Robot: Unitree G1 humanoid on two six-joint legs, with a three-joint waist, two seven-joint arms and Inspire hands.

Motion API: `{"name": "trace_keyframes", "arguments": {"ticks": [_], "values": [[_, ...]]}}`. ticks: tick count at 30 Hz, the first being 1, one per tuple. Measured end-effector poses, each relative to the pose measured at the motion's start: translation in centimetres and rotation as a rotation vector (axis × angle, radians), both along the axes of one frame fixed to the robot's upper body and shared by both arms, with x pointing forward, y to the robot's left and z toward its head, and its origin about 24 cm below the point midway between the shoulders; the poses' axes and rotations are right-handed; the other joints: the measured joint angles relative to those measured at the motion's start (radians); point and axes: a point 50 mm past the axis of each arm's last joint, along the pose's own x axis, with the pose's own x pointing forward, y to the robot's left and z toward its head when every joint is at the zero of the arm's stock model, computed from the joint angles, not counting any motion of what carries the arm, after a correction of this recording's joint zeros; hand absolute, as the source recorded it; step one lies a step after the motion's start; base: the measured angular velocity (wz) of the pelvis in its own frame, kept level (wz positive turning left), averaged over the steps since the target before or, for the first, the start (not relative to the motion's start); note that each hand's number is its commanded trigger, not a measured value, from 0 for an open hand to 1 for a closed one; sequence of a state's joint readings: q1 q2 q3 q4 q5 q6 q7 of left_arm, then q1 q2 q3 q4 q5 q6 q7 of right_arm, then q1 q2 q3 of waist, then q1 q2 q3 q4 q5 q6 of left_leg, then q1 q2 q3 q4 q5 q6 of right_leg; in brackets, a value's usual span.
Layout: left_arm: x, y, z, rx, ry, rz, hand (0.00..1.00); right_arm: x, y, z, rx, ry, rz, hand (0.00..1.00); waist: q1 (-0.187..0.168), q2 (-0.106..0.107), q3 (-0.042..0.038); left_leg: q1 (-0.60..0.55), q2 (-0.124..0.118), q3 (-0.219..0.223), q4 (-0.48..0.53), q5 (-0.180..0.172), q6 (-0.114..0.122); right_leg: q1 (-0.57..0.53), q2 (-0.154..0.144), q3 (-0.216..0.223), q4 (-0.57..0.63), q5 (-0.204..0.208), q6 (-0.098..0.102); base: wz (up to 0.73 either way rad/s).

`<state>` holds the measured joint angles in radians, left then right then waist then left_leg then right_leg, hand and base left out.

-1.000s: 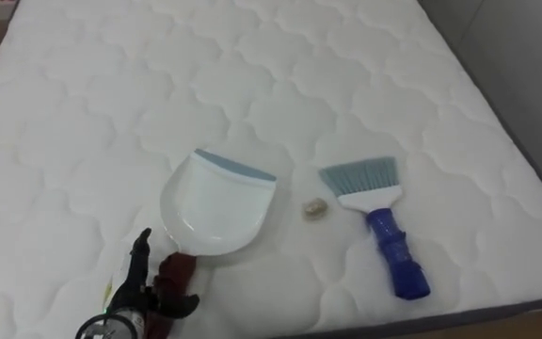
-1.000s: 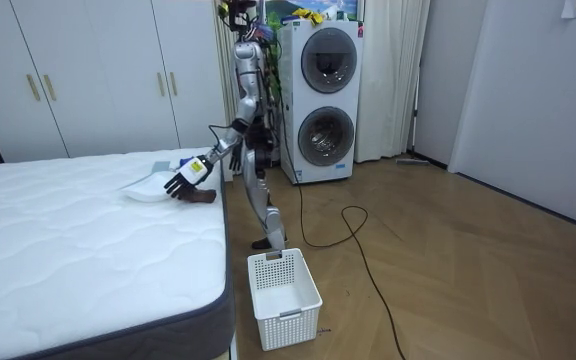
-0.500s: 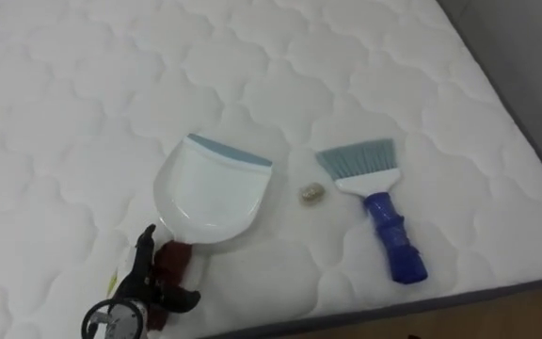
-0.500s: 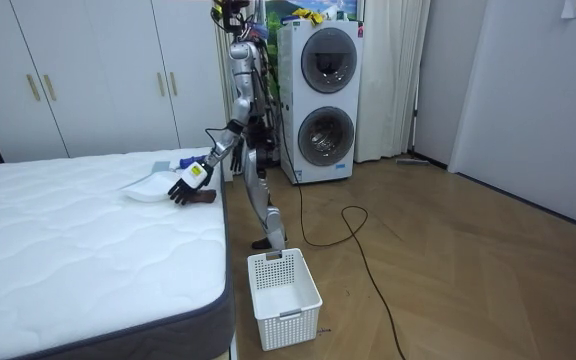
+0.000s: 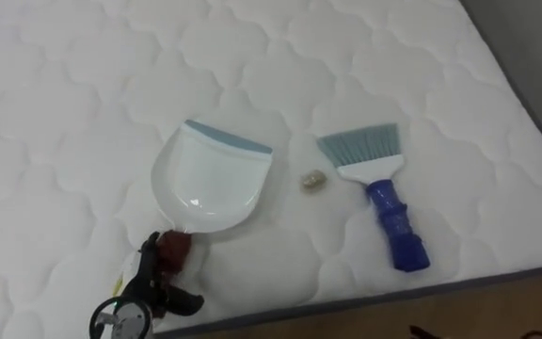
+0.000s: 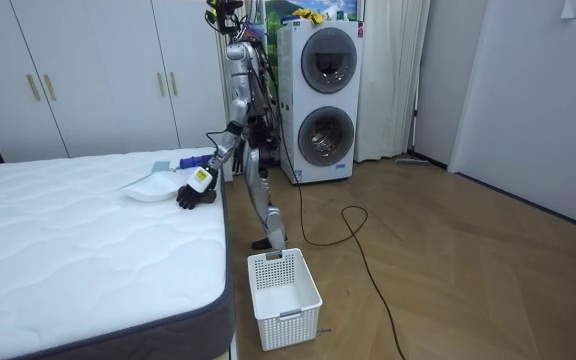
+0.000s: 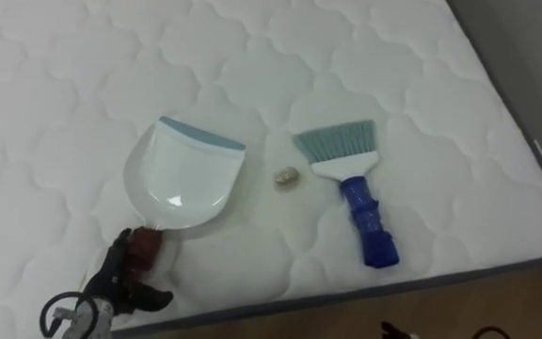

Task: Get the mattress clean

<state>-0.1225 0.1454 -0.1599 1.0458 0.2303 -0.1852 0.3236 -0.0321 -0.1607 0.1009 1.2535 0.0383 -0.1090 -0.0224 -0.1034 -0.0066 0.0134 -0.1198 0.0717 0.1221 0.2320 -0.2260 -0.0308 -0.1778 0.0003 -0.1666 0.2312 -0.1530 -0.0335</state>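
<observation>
Since a second ago: left hand [image 5: 149, 287] has dropped lower and drawn in toward the bed edge. In the room view the arm, earlier stretched out above the pan, now reaches a little lower over the bed. The eye views slid as well, but that is the head camera; things on the bed lie as before.

Robot stands at the side of the white quilted mattress [image 5: 83, 113], between it and the stacked white washer and dryer [image 6: 320, 100]. White slatted plastic basket [image 6: 283, 297] on the wood floor near the bed corner.

White plastic dustpan with a grey-blue lip [image 5: 215, 184] lies flat, lip pointing away from the robot. Its dark red handle [image 5: 173, 249] points to the near edge. Left hand sits at the handle's end; it has not closed on it.

Small beige crumb [image 5: 312, 180] lies between pan and brush, apart from both.

Hand brush with blue handle and pale blue bristles [image 5: 381, 196] lies right of the crumb, bristles away from the robot.
</observation>
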Motion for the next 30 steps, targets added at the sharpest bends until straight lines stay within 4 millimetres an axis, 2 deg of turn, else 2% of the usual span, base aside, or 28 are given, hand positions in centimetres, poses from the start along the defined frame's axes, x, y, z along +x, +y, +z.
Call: {"name": "trace_keyframes", "arguments": {"ticks": [6,13,14,15,16,22,24,30], "values": [[0.3,0.0,0.0,0.011,-0.01,0.009,0.0,0.4,0.2,0.0,-0.02,0.008,0.009,0.0,0.002,-0.005,0.0068,-0.01,0.0,0.003,0.006,0.0,0.0,-0.013,-0.001,-0.001,0.009,0.0,0.0,0.0],[0.8,-0.3,0.3,0.015,-0.029,0.019,0.0,0.7,0.4,0.0,-0.033,0.001,0.018,0.0,0.004,-0.011,0.0104,-0.032,0.0,0.004,0.02,0.0,0.0,-0.038,-0.003,0.003,0.025,0.0,0.0,0.0],[1.0,-0.3,0.3,0.017,-0.031,0.02,0.2,0.9,0.4,0.1,-0.038,-0.002,0.021,0.0,0.004,-0.011,0.0104,-0.042,0.0,0.004,0.026,0.0,0.0,-0.047,-0.003,0.003,0.029,0.0,0.0,0.0],[1.2,-0.3,0.4,0.019,-0.031,0.019,0.65,1.1,0.5,0.1,-0.043,-0.004,0.027,0.0,0.005,-0.01,0.0108,-0.048,0.0,0.003,0.027,0.0,0.0,-0.053,-0.003,0.003,0.03,0.0,-0.001,0.0],[1.3,-0.3,0.4,0.02,-0.029,0.019,1.0,1.1,0.5,0.1,-0.044,-0.003,0.029,0.0,0.005,-0.01,0.0108,-0.048,0.0,0.004,0.028,0.0,0.0,-0.053,-0.003,0.003,0.03,0.0,-0.001,0.0],[2.4,0.1,0.9,0.051,-0.041,0.05,1.0,1.2,0.5,0.1,-0.05,0.006,0.011,0.0,0.007,-0.01,0.0114,-0.06,-0.001,0.003,0.045,0.001,0.001,-0.066,-0.015,0.0,0.052,0.0,-0.001,0.0],[3.0,1.1,1.3,0.082,-0.047,0.072,1.0,1.3,0.4,0.1,-0.054,0.001,0.005,0.0,0.007,-0.011,0.0128,-0.068,-0.009,0.003,0.045,0.006,0.009,-0.08,-0.018,0.001,0.064,0.0,-0.002,0.0],[3.4,1.4,1.5,0.112,-0.033,0.09,1.0,1.4,0.6,0.2,-0.063,0.0,0.003,0.0,-0.001,-0.017,0.0166,-0.068,-0.029,0.006,0.044,0.015,0.024,-0.086,-0.042,0.0,0.08,-0.003,0.005,0.01]]}}
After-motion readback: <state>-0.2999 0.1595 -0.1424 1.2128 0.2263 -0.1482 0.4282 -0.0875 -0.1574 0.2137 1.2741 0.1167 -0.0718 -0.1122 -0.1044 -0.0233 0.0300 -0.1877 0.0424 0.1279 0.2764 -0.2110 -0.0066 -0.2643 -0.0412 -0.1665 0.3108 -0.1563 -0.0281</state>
